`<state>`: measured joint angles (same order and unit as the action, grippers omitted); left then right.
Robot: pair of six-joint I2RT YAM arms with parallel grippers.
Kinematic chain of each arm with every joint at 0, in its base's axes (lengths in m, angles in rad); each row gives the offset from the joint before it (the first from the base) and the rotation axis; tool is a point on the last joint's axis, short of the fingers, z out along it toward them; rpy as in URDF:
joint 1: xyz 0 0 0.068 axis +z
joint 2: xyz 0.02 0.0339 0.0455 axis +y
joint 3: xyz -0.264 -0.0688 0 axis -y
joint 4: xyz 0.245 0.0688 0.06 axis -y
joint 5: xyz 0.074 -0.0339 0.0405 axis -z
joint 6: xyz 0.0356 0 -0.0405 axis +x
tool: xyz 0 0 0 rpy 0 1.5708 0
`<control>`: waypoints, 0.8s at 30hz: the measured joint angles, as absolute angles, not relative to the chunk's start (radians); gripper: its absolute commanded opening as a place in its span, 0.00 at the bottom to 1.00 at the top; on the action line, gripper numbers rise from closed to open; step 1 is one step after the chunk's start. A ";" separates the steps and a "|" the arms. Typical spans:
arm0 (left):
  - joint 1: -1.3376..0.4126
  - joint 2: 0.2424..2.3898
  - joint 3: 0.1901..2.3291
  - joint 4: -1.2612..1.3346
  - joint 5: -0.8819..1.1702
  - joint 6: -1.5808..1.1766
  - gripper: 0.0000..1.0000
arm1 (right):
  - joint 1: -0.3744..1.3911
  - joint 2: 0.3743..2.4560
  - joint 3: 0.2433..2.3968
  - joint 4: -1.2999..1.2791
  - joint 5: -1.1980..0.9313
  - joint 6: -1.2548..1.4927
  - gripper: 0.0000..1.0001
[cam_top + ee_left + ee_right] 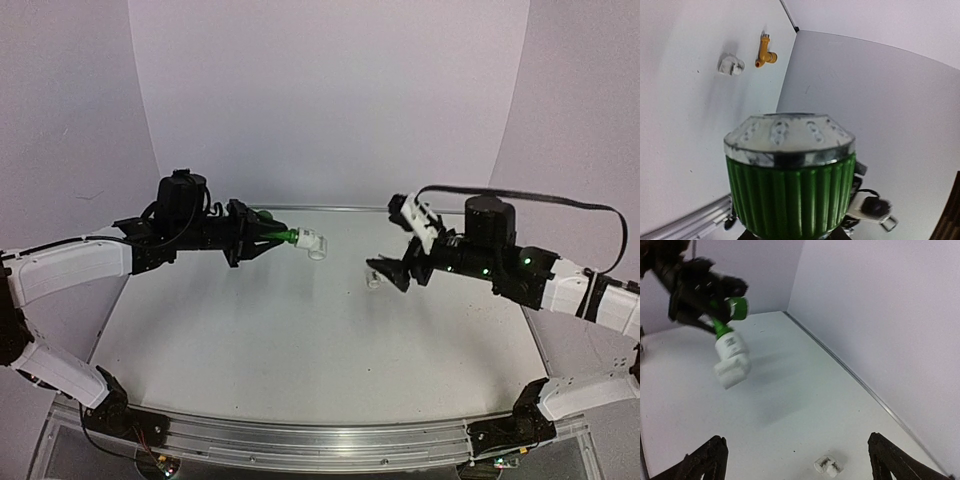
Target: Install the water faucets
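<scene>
Axis of the small green plastic faucet (287, 237), pinched mid-air in the left claw (270, 238) with a white pipe fitting (315, 245) on its tip, pointed pretty much straight across at the spread right claw (388, 272), hovering low over the worktop (300, 340).

Your left gripper (270, 239) sits left of centre, pointing right, clamped on the green faucet (288, 237). A white fitting (314, 245) sits on the faucet's free end, sticking out past the fingers. Your right gripper (388, 272) is right of centre and points left, jaws spread wide with nothing between them. A small white piece (373, 281) lies on the table (300, 350) right at its fingertips; contact can't be told. The two grippers face each other, apart. A black cable (560, 205) loops across the upper right. A metal rail (300, 440) runs along the bottom.
</scene>
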<state>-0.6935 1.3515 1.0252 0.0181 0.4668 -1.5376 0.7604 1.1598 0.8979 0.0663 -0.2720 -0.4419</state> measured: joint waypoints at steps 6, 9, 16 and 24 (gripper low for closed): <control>-0.684 1.387 1.004 0.097 0.575 -1.714 0.00 | 0.860 1.280 0.750 0.335 -0.346 -0.757 0.98; -0.683 1.396 0.989 0.129 0.613 -1.772 0.00 | 0.899 1.365 0.713 0.525 -0.330 -0.876 0.98; -0.668 1.396 0.954 0.168 0.653 -1.835 0.00 | 0.945 1.518 0.708 0.832 -0.264 -1.070 0.98; -0.669 1.396 0.945 0.194 0.684 -1.843 0.00 | 0.961 1.613 0.763 0.959 -0.222 -1.149 0.76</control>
<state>-0.6693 1.3964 0.9450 0.1939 0.6839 -1.8427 0.9610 1.6134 0.7630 0.9592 -0.2216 -1.1494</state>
